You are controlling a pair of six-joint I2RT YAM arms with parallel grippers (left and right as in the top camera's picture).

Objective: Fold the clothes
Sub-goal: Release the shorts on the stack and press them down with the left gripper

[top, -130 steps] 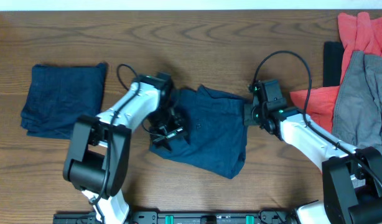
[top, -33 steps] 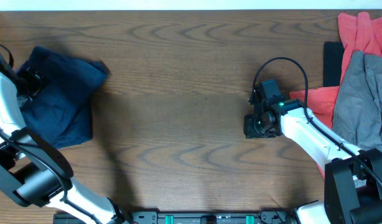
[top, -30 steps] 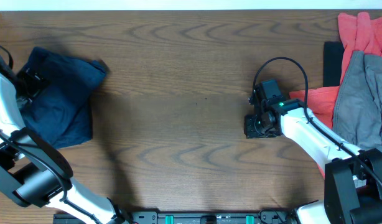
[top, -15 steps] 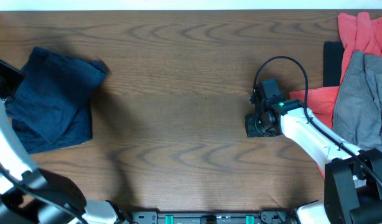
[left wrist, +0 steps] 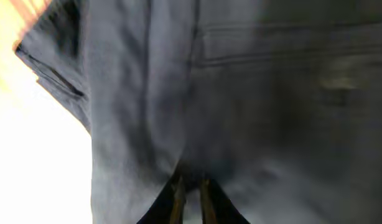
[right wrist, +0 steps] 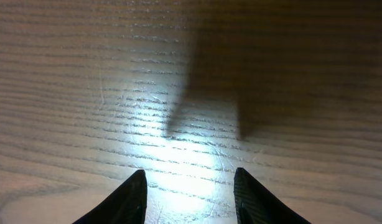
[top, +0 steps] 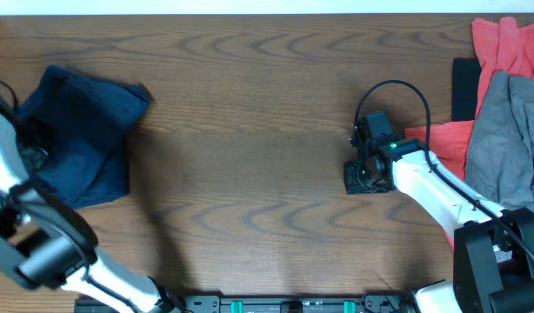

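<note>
The dark navy clothes (top: 80,130) lie in a loosely folded pile at the table's far left. My left gripper (top: 34,149) is at the pile's left edge. The left wrist view is filled with the navy cloth (left wrist: 241,93); there the left gripper (left wrist: 191,186) has its fingers drawn nearly together, with the cloth puckered at their tips. My right gripper (top: 358,174) hovers right of centre over bare wood. In its wrist view the right gripper (right wrist: 190,186) is open with nothing between the fingers.
A red garment (top: 510,43) and a grey garment (top: 502,148) are heaped at the right edge, with a black object (top: 463,87) beside them. Bare wooden tabletop (top: 250,130) spans the stretch between the navy pile and the right arm.
The left gripper's jaws have closed from part open and the left arm has moved from the table's centre to the navy pile's left edge. The right arm has shifted slightly and its gripper has opened.
</note>
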